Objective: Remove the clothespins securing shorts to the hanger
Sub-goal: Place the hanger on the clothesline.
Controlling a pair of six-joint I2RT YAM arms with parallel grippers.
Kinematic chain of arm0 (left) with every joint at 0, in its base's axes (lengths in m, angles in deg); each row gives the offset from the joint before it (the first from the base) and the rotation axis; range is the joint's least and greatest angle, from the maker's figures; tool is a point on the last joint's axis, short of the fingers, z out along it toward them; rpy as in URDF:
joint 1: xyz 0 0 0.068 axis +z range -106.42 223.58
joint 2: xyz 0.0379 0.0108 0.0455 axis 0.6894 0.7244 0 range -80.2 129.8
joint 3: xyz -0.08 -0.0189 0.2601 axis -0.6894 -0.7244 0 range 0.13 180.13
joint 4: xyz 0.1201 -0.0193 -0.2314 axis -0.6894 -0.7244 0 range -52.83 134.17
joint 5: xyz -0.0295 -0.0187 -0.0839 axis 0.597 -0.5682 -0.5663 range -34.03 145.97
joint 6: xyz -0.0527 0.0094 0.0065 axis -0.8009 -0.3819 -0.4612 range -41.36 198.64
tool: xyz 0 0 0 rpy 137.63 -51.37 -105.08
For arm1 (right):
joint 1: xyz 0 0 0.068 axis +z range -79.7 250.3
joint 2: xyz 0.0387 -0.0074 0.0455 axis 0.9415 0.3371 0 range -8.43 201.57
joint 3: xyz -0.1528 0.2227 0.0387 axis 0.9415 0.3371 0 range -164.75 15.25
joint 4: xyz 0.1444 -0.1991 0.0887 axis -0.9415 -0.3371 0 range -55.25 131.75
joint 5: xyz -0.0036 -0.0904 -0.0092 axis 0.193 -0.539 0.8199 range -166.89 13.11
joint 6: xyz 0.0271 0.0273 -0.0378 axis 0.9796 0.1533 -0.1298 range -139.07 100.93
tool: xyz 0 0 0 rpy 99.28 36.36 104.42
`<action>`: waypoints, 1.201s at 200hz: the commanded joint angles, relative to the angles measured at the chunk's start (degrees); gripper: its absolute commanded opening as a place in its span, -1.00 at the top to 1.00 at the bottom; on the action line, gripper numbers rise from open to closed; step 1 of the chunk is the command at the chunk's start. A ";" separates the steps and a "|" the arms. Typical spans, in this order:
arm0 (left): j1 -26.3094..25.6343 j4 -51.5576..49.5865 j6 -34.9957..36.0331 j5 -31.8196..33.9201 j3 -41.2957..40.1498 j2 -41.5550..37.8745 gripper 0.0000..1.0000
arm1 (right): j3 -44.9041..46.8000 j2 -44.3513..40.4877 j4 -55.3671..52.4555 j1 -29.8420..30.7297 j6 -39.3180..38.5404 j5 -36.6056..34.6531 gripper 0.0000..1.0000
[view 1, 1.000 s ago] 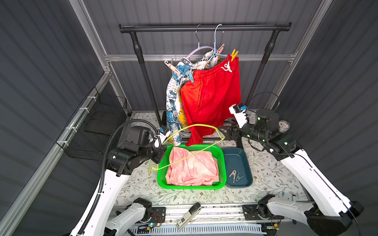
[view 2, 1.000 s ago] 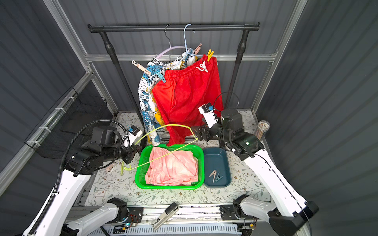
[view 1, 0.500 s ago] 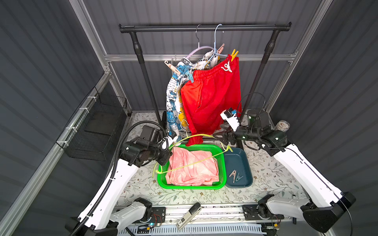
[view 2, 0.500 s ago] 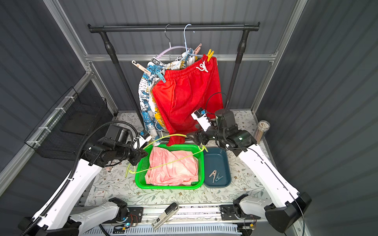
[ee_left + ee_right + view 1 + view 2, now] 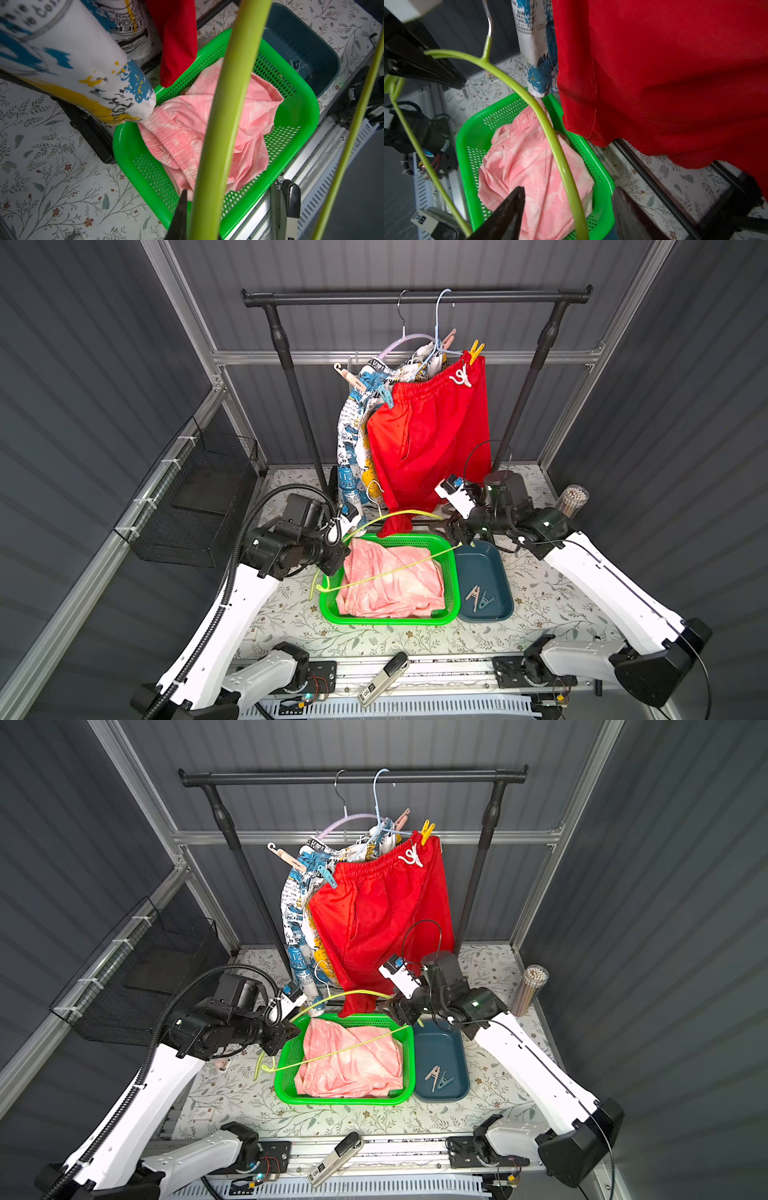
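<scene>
Hold firm with left gripper (image 5: 341, 551), clamped on bare green hanger (image 5: 232, 104); with right gripper (image 5: 455, 533), jaws apart beside its far end, close squarely. Then reach for clothespins (image 5: 475, 351) up on red shorts (image 5: 432, 439).

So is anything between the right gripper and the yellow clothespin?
Yes. The empty green hanger lies at the right gripper, clamped at its other end by the left gripper. The red shorts hang close along the way up to the yellow clothespin.
</scene>
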 commanded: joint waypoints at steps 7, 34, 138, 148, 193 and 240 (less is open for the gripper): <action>-0.37 -0.57 0.67 -3.55 2.13 -1.22 1.00 | 0.60 1.01 -1.66 1.12 -1.92 -5.67 -0.03; -0.37 -0.77 0.42 -4.39 2.23 -1.61 1.00 | 2.68 -0.57 1.98 1.21 -1.50 -8.20 0.41; -0.21 -5.58 -6.61 -23.43 4.16 2.00 0.21 | 21.66 -18.38 26.18 1.13 -6.29 -16.61 0.92; -0.11 -6.16 -6.80 -25.40 4.49 1.79 0.19 | 22.50 -19.44 27.18 0.98 -7.01 -17.35 0.91; 1.33 -8.32 -6.01 -31.03 5.00 -0.12 0.19 | 24.89 -22.60 30.56 -0.14 -7.70 -19.52 0.90; 2.36 -8.99 -6.54 -29.94 7.58 -2.55 0.45 | 25.27 -23.95 30.83 -0.88 -8.49 -20.56 0.86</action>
